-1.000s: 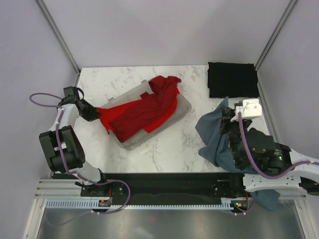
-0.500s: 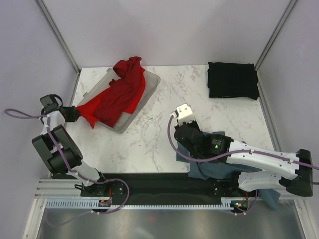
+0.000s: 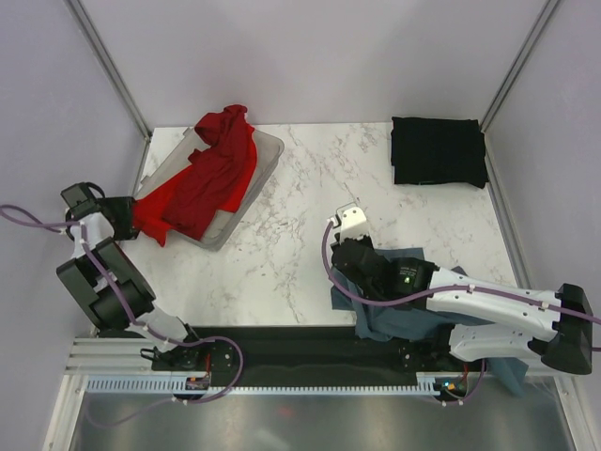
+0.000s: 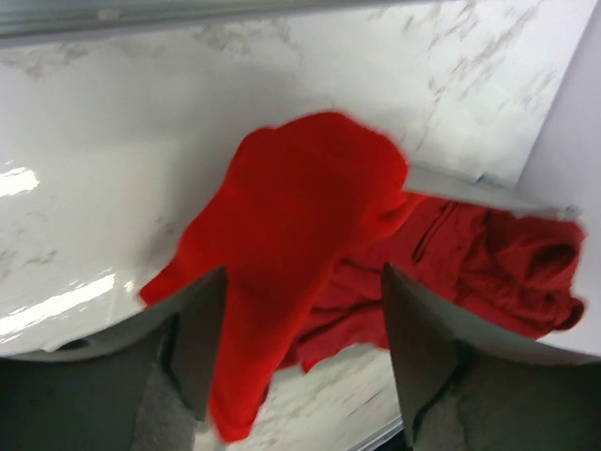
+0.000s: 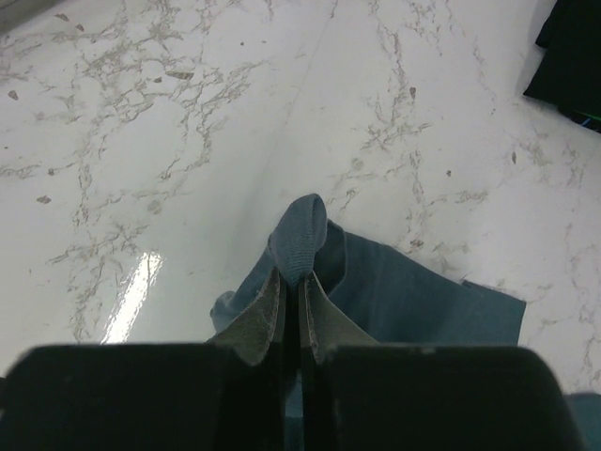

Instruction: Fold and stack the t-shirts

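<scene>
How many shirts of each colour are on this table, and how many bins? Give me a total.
red shirt: 2
black shirt: 1
blue-grey shirt: 1
bin: 1
Total: 5 things, 4 of them shirts

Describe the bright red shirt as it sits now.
The red shirt is soft, bright red cloth, crumpled and unfolded, lying mostly in the clear bin at the table's far left. One end spills over the bin's near-left rim and runs between the left gripper's spread fingers; contact with them is unclear.
</scene>
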You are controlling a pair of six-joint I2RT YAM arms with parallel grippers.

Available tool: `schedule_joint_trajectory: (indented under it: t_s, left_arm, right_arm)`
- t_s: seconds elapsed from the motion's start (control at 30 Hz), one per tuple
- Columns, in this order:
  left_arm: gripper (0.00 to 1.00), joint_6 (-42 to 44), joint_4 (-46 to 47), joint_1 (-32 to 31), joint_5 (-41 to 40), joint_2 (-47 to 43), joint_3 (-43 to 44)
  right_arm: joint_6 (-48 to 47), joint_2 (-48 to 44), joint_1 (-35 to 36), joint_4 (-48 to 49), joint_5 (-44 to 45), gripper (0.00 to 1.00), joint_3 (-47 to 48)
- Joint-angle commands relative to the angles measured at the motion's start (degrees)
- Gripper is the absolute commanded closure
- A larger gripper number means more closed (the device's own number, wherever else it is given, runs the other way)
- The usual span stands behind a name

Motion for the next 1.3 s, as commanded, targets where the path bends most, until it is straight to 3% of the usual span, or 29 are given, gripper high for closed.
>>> schedule_joint_trajectory:
  t_s: [0.0, 0.03, 0.17, 0.27, 0.37, 0.4, 0.47, 0.5, 0.6, 0.7, 0.77, 1.03, 1.17, 1.27]
  left_arm:
    - [0.26, 6.0, -2.1, 1.2, 0.0, -4.9, -3.2]
    - [0.20, 7.5, -2.3, 1.3, -0.8, -6.8, -4.5]
    - [0.16, 11.7, -3.5, 0.8, -4.1, -18.5, -8.0]
    - [0.15, 15.4, -3.3, -5.2, -9.6, -26.2, -6.8]
    - [0.17, 19.6, -2.0, -20.6, -18.7, -30.3, -3.5]
    - [0.16, 22.7, -1.4, -30.1, -23.6, -30.2, -1.7]
    - [0.17, 26.1, 1.5, -37.5, -23.8, -26.2, 0.2]
    - [0.17, 27.5, 1.4, -44.9, -22.9, -23.9, 3.2]
    - [0.18, 35.7, 0.0, -56.4, -23.1, -11.4, 9.1]
    - [0.18, 39.5, -3.5, -62.7, -21.8, 1.5, 15.2]
    - [0.19, 41.8, -7.3, -63.8, -20.0, 11.3, 18.7]
    - [0.21, 44.3, -19.8, -60.9, -29.3, 34.2, 43.3]
    - [0.20, 42.9, -26.2, -51.1, -28.2, 41.1, 57.6]
    - [0.20, 40.3, -29.4, -45.7, -24.6, 43.8, 62.9]
  right_arm:
    - [3.5, -1.7, -0.2, 1.4, -1.8, 1.00, -0.4]
    - [4.0, -2.4, -0.2, 1.1, -2.0, 1.00, -0.5]
    - [5.8, -5.2, -0.2, 0.3, -3.2, 1.00, -1.2]
    - [6.9, -7.6, -0.2, -1.1, -2.6, 1.00, -1.9]
    - [7.9, -9.7, -0.2, -1.9, -1.8, 1.00, -2.1]
    - [8.4, -10.4, -0.2, -2.4, -1.6, 1.00, -2.1]
    - [9.0, -11.2, -0.2, -3.1, -1.3, 1.00, -2.0]
    - [9.2, -11.6, -0.2, -4.1, -1.1, 1.00, -2.0]
    - [10.2, -14.0, -0.2, -6.3, 0.1, 1.00, -1.9]
    - [10.8, -16.4, -0.1, -9.1, 1.0, 1.00, -1.9]
    - [11.6, -17.8, -0.2, -11.1, 1.2, 1.00, -2.1]
    - [13.7, -22.7, -0.2, -14.6, 1.7, 1.00, -3.0]
    - [14.6, -23.2, -0.2, -15.7, 1.6, 1.00, -3.2]
    - [14.7, -22.8, -0.1, -15.8, 2.0, 1.00, -3.3]
